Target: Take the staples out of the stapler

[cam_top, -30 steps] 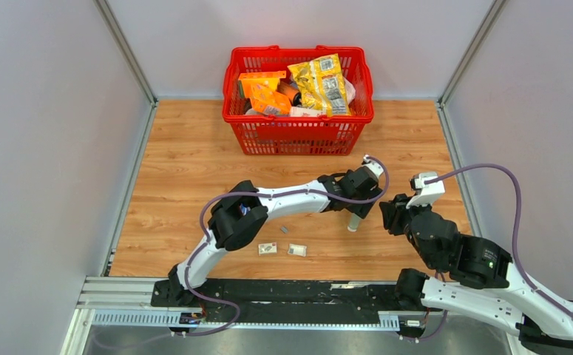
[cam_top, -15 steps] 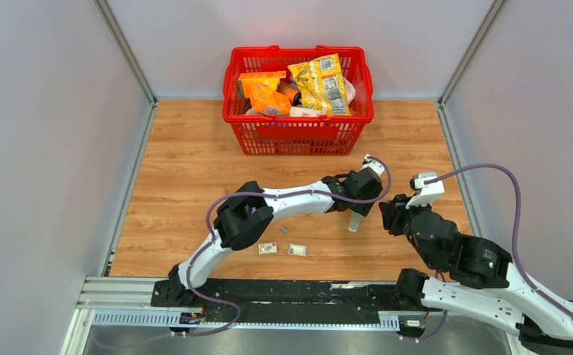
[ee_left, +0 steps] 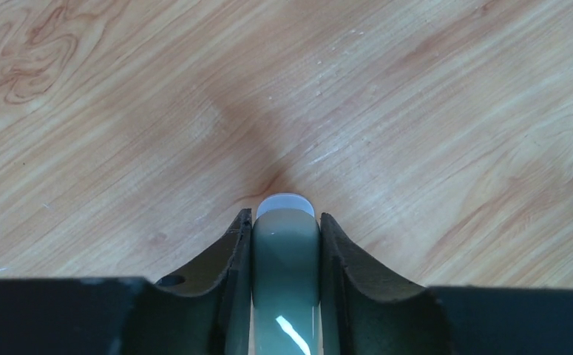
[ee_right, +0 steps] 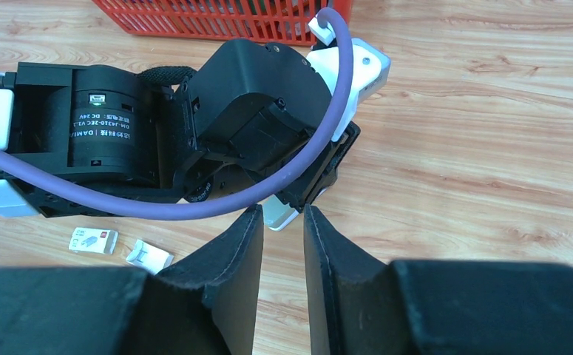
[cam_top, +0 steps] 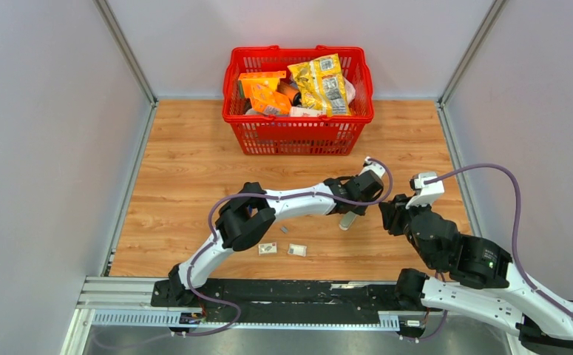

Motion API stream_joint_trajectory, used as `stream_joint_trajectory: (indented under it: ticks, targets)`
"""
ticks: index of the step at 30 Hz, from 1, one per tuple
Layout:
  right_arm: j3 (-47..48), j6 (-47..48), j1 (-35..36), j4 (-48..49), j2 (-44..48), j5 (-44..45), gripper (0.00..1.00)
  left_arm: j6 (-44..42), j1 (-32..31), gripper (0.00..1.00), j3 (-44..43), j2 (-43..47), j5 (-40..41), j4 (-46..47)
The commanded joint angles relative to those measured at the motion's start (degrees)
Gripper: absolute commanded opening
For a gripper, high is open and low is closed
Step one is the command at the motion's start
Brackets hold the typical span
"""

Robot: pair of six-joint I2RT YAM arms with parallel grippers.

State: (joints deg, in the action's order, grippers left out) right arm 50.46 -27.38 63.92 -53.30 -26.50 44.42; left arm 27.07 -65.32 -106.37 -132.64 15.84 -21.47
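Note:
My left gripper (cam_top: 354, 209) is shut on the stapler (cam_top: 347, 220), a slim pale blue-grey body that hangs tilted just above the wood. In the left wrist view the stapler (ee_left: 285, 259) fills the gap between the fingers (ee_left: 231, 251), its rounded end pointing down at the table. My right gripper (cam_top: 384, 214) is just right of it, jaws a little apart and empty. In the right wrist view the stapler's pale end (ee_right: 276, 219) shows just beyond my right gripper (ee_right: 283, 210). One tiny dark grey staple strip (cam_top: 284, 229) lies on the table to the left.
Two small white boxes (cam_top: 268, 248) (cam_top: 296, 250) lie near the front edge, also in the right wrist view (ee_right: 93, 240) (ee_right: 148, 256). A red basket (cam_top: 298, 133) full of snack packs stands at the back. Grey walls close in both sides.
The stapler stood nearly upright in my left gripper; now it is tilted, its lower end swung left. The left wrist shifted slightly. The right arm has not moved.

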Motion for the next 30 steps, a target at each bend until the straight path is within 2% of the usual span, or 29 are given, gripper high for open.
stream_joint_trajectory:
  ticks: [1,5,8,13,22,27,30]
  targets:
    - [0.1,0.0,-0.1,1.3,0.6,0.0,0.30,-1.1,-0.7,0.00,-0.1,2.3,0.7,-0.6]
    - [1.0,0.0,-0.1,0.7,0.7,-0.6,0.30,-4.0,-0.8,0.00,4.5,6.3,-2.5,1.4]
    - [2.4,0.0,-0.1,-0.4,0.8,-1.0,0.29,-6.7,-0.8,0.00,10.9,12.0,-7.1,5.8]
    - [5.3,0.3,-0.1,-3.1,1.5,-2.1,0.28,-11.8,-0.7,0.00,17.0,20.6,-14.8,8.0]
    - [8.4,1.5,-0.1,-4.5,0.8,-8.9,0.26,-19.0,-0.7,0.00,28.0,34.1,-29.2,15.5]
    - [9.3,2.0,-0.1,-4.4,-0.2,-13.0,0.24,-21.0,-0.7,0.00,32.0,40.0,-38.1,18.0]
    - [10.2,2.7,-0.1,-4.0,-0.9,-15.7,0.19,-22.1,-0.7,0.00,34.5,43.9,-42.3,19.9]
